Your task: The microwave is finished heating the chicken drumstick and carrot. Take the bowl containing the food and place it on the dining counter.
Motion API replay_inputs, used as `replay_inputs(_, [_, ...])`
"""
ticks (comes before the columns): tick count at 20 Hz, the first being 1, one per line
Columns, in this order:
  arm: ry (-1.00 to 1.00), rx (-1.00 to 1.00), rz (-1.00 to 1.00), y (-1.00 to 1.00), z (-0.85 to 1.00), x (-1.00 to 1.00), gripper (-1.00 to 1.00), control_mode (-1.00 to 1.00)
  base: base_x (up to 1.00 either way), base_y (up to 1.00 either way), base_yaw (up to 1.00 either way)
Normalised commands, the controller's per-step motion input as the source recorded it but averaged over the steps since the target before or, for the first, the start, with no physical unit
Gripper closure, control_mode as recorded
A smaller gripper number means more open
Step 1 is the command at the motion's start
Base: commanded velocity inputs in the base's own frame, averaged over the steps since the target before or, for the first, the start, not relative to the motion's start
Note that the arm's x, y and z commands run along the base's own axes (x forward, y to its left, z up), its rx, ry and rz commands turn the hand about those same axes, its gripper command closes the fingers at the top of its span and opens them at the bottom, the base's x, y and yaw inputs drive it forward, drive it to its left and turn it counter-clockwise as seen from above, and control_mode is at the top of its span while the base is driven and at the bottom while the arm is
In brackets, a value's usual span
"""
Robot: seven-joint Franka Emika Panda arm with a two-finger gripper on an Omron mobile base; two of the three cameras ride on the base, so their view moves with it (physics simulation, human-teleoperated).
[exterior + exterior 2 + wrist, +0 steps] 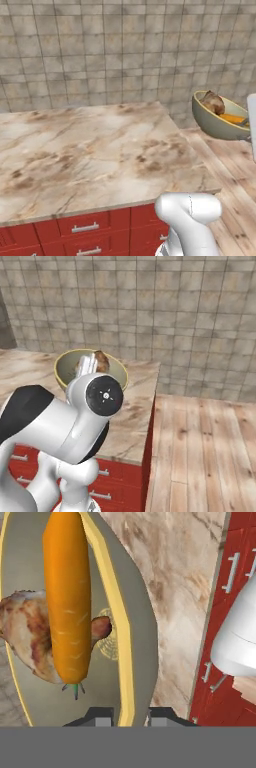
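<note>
Hand view shows the fingers (130, 716) pinching the wall of the bowl (137, 619), one tip inside the yellow-edged rim and one outside. The carrot (67, 597) lies long across the inside, partly over the chicken drumstick (27, 639). The left base view has the bowl carried in the air beyond the right-hand end of the tabletop (90, 150), tilted, with its mouth turned partly toward the camera; in the right base view it appears over the marble near the corner, so I cannot tell just how far over the slab it hangs.

The bowl looks rigid and smooth-walled, probably light on its own. A rim pinch on one side lets the load's weight hang off the fingers, so I judge it may pivot or slip in the grip. The food is loose: the carrot could roll and the drumstick slide if the tilt grows. Levelling it helps; the rim is the only sensible hold.
</note>
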Motion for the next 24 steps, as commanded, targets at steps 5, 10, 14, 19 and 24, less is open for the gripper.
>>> replay_inputs(5, [0.0,0.0,0.0,0.0,0.0,0.0,1.0,1.0,0.45,-0.5,0.34])
replay_inputs(10, [0.14,0.0,0.16,0.0,-0.21,0.79,1.0,-1.0,0.15,-0.02,0.04])
replay_inputs(14, [0.23,0.0,0.28,0.0,-0.52,1.0,1.0,-1.0,0.0,0.0,0.0])
replay_inputs(19, [0.16,0.0,0.23,0.0,-0.63,1.0,1.0,-1.0,0.0,0.0,0.0])
replay_inputs(24, [0.05,-0.04,0.17,0.15,-0.69,1.0,1.0,-1.0,0.0,0.0,0.0])
